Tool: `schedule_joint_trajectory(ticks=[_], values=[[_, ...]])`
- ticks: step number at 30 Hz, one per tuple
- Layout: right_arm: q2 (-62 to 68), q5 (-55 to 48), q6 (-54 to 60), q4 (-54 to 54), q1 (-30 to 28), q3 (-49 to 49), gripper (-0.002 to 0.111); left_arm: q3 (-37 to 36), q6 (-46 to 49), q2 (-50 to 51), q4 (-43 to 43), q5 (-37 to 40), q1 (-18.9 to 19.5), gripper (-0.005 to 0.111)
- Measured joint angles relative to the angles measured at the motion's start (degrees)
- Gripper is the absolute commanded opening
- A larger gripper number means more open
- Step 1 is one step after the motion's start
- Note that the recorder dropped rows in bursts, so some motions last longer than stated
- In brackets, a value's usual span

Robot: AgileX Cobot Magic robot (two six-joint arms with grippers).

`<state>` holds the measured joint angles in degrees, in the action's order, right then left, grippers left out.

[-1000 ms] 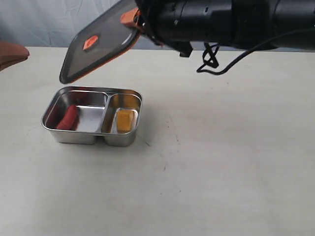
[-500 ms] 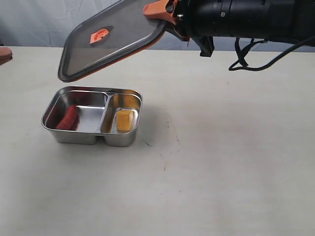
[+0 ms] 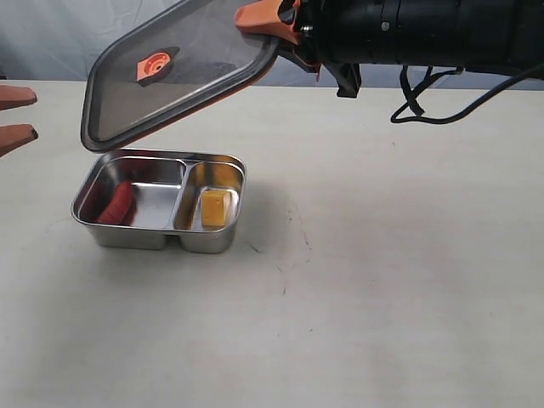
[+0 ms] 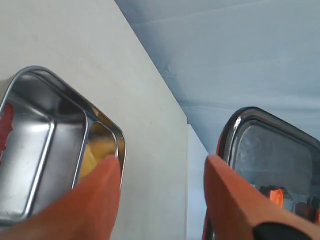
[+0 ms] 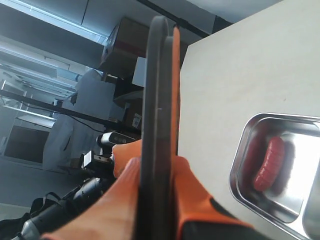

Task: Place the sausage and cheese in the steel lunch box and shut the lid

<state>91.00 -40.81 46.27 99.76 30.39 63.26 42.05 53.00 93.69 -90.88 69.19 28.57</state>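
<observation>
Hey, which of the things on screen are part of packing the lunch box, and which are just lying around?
Part of the job: sausage, cheese, steel lunch box, lid held by the right gripper.
Not part of it: black cable, blue backdrop, table.

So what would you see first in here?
The dark lid, held tilted in the air above the steel lunch box by the right gripper. Inside the box, the red sausage lies in the bigger compartment and the yellow cheese in the smaller one.
</observation>
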Motion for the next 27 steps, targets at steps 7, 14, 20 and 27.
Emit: schedule_joint_trajectory(ticks=[7,14,20,27], values=[[0.0,-0.1,0.0,0.0,0.0,0.0,-0.001,0.0,-1.1,-2.8,-3.3,0.0,-5.8,0.050],[0.0,-1.9,0.0,0.0,0.0,0.0,-0.001,0.0,-1.3,-2.8,-4.7,0.2,-7.9,0.050],[0.0,-2.8,0.0,0.0,0.0,0.0,-0.001,0.0,-1.3,-2.8,-6.0,0.1,-8.9,0.050],[0.0,-3.9,0.0,0.0,0.0,0.0,-0.001,0.0,0.3,-2.8,-7.9,0.1,-13.1,0.050]])
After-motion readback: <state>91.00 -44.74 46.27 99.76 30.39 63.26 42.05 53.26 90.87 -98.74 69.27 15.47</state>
